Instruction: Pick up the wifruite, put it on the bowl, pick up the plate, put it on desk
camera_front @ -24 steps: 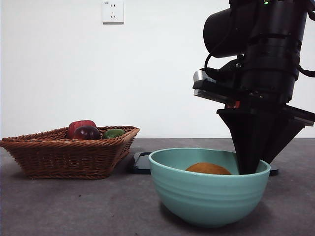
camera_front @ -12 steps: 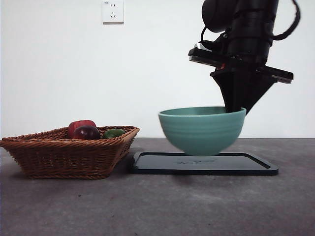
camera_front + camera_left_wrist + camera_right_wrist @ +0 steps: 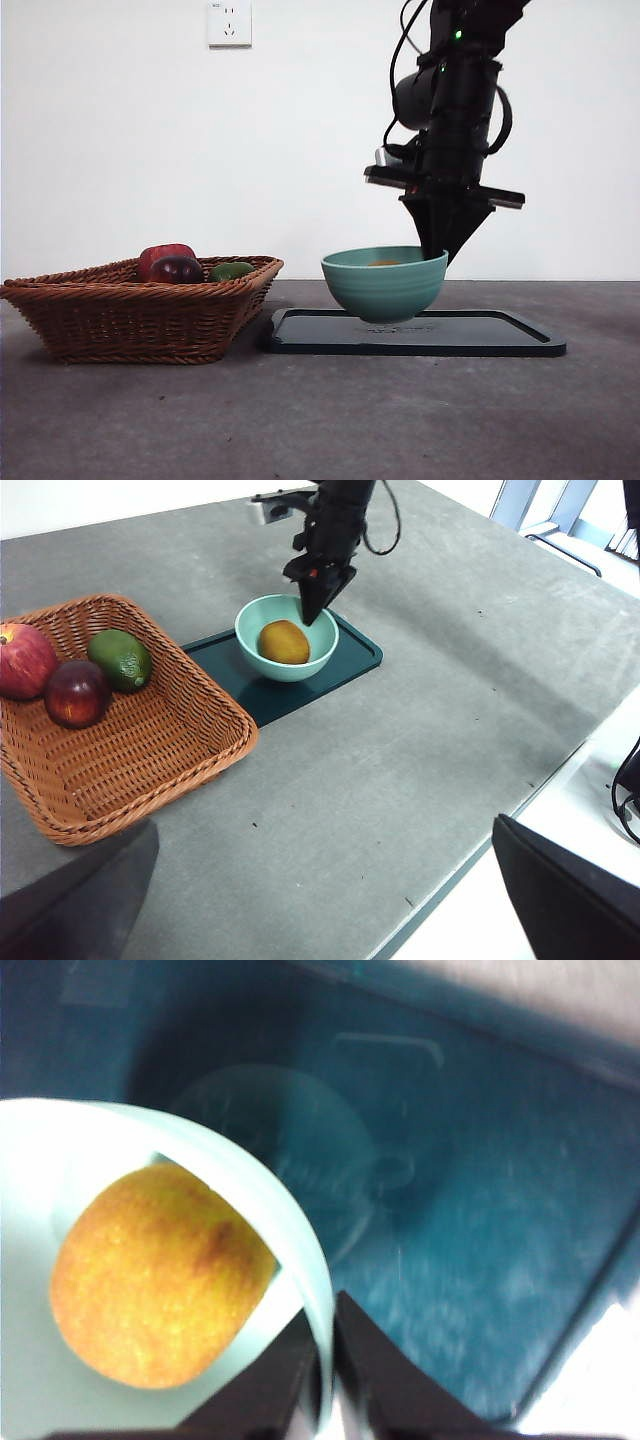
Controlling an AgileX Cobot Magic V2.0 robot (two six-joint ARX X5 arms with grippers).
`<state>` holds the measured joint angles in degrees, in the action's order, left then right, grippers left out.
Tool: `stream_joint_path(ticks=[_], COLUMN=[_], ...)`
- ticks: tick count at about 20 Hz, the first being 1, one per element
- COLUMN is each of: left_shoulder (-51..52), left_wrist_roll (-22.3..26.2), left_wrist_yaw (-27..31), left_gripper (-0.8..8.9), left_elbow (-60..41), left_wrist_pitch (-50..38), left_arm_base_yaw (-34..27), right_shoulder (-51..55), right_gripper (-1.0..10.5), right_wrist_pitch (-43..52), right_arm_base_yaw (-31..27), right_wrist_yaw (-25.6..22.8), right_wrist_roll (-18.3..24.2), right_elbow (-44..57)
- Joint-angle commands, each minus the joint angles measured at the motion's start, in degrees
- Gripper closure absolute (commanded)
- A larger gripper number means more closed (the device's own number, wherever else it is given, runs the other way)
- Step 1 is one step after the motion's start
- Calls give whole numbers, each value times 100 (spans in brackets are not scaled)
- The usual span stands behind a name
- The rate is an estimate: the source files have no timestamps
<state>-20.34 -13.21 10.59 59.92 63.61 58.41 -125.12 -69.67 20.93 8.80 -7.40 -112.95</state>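
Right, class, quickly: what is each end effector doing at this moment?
Left end effector: open, holding nothing, well back from the basket.
Right end effector: shut on the bowl rim, fruit inside, over the tray.

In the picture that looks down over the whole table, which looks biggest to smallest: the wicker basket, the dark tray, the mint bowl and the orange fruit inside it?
Largest to smallest in the left wrist view:
1. Wicker basket, though it is nearer the camera
2. Dark tray
3. Bowl, held at its rim by the right gripper
4. Orange fruit
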Motion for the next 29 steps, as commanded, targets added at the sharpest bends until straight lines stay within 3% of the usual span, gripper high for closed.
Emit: stream_joint_path(ticks=[1, 8, 11, 14, 19, 22, 25, 29], left_shoulder=[-9, -9, -9, -9, -9, -9, -9, -9], left_wrist_roll=[-37, -35, -37, -39, -37, -37, -37, -37], left_wrist_yaw=[13, 13, 13, 13, 13, 13, 13, 13], left_gripper=[282, 282, 282, 282, 282, 281, 281, 281], left_elbow=[35, 35, 35, 35, 35, 35, 35, 35], left_wrist_pitch=[-63, -63, -63, -61, -63, -63, -61, -66], left_arm_base_yaw=[57, 57, 57, 57, 57, 57, 57, 57], right_shoulder=[-254, -361, -356, -81, 1266, 2249, 3438, 4878], right_gripper=[941, 932, 728, 547, 355, 347, 348, 349], right_wrist_pitch=[15, 37, 11, -50, -568, -1147, -1147, -1145], right_arm_base_yaw=[20, 20, 20, -7, -4, 61, 350, 791], right_wrist_yaw=[22, 22, -39, -457, -658, -883, -890, -890], right_wrist_roll=[79, 90, 98, 52, 42, 101, 85, -155], right_elbow=[-190, -186, -192, -260, -323, -295, -61, 831])
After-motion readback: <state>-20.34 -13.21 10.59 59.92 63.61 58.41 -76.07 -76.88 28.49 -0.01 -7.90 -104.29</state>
